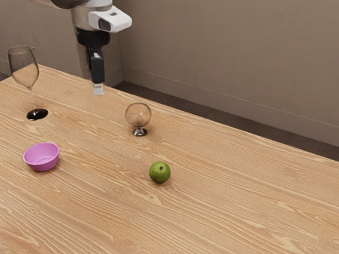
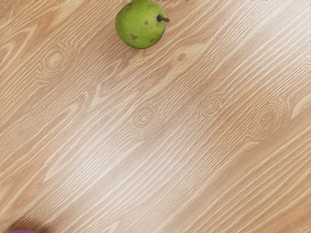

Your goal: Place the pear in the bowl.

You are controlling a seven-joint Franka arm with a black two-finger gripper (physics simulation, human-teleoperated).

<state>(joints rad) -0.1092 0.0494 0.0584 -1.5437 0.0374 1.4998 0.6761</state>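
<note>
Hanging at the exterior view's upper left, the gripper [image 1: 98, 89] has jaws whose state one cannot tell. The pear [image 1: 160, 172] rests below centre, the bowl [image 1: 41, 157] at left.

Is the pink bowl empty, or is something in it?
Empty: the pink bowl shows its bare inside, and the pear rests apart on the wooden table.

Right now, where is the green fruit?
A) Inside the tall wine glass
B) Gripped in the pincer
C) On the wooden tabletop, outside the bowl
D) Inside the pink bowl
C: the pear sits directly on the wooden tabletop, well apart from the pink bowl, with the pincer up in the air away from it.
</note>
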